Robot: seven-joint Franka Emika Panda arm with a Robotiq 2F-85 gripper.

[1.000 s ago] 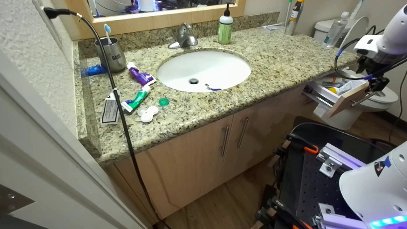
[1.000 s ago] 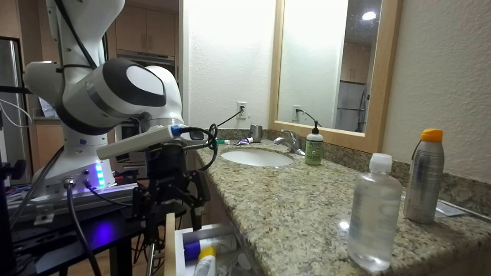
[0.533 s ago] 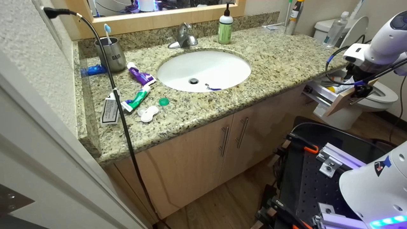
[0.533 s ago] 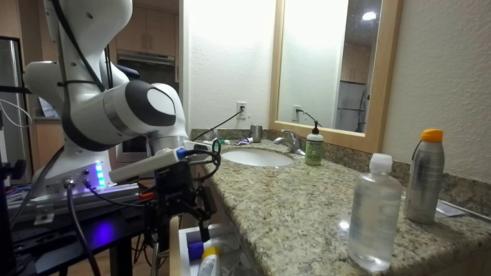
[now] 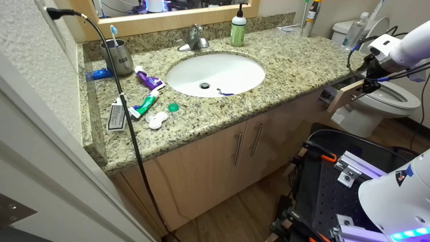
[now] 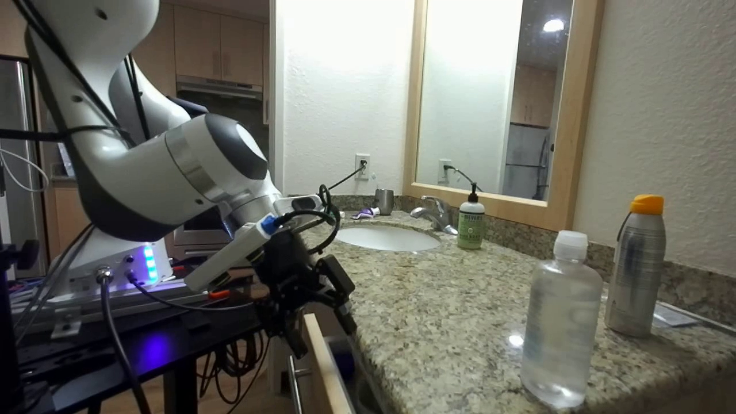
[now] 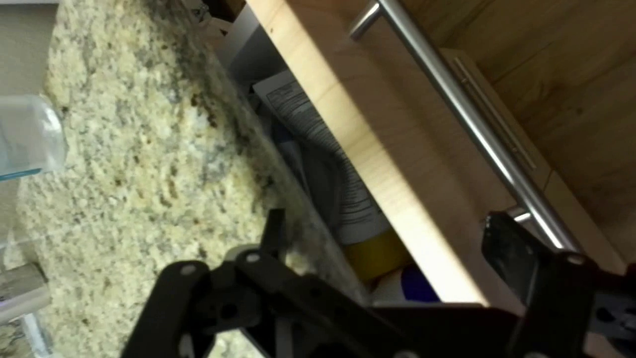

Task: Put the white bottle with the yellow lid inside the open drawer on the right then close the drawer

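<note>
The drawer is partly out, with a narrow gap between its front and the granite counter edge. Through that gap, in the wrist view, the white bottle with the yellow lid lies inside, its lid beside a purple-and-white item. Both exterior views have the bottle hidden. My gripper is tilted over the drawer front, open and holding nothing. One finger stands on the outer side of the front near the handle; the opposite finger is on the counter side.
A metal bar handle runs along the drawer front. On the counter stand a clear bottle, a spray can and a green soap bottle. The toilet is just beyond the drawer.
The drawer has slid inward toward the cabinet, narrowing its opening. My gripper moved along with it toward the counter and tilted. The bottle went out of sight in both exterior views.
</note>
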